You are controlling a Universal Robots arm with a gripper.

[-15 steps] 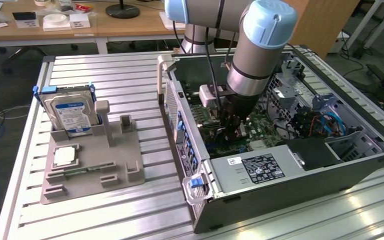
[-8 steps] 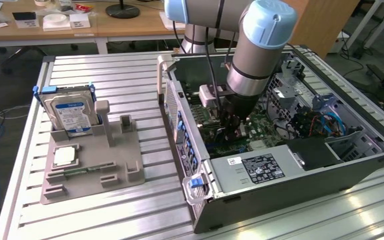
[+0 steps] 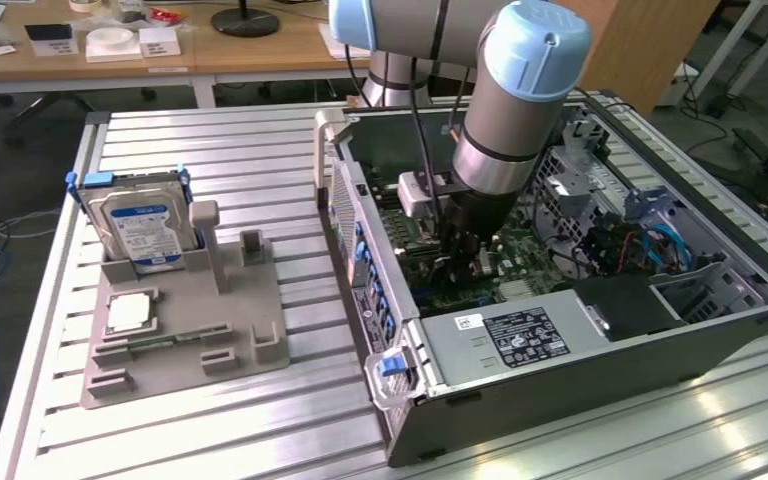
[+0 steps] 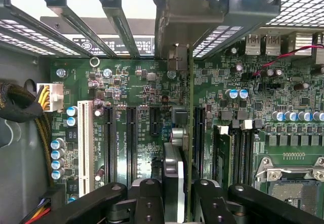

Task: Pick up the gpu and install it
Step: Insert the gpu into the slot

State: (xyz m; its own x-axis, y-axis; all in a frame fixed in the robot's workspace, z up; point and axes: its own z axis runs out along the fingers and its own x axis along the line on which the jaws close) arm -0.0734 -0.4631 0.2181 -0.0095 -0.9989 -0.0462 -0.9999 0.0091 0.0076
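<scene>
— Black jaws (image 4: 178, 203) fill the wrist view's near edge; what sits between them?

— Start with the big things. A slatted metal bench (image 3: 197, 150) carries an open computer case (image 3: 558, 330), and the arm (image 3: 511, 110) reaches down into it over the green motherboard (image 4: 136, 82).

— And the gpu (image 4: 190, 133)?

— Clamped edge-on between the jaws, which are closed on it. It runs away from them as a thin green board edge, standing upright over the motherboard among the long dark expansion slots (image 4: 131, 138), up to a pale metal bracket (image 4: 177, 11) at the case's rear wall. Whether it is fully seated I cannot tell.

— Elsewhere?

— On the exterior view's left, a grey holder (image 3: 184, 330) keeps a hard drive (image 3: 144, 225) upright and a small square chip (image 3: 131, 312) lying flat.
</scene>
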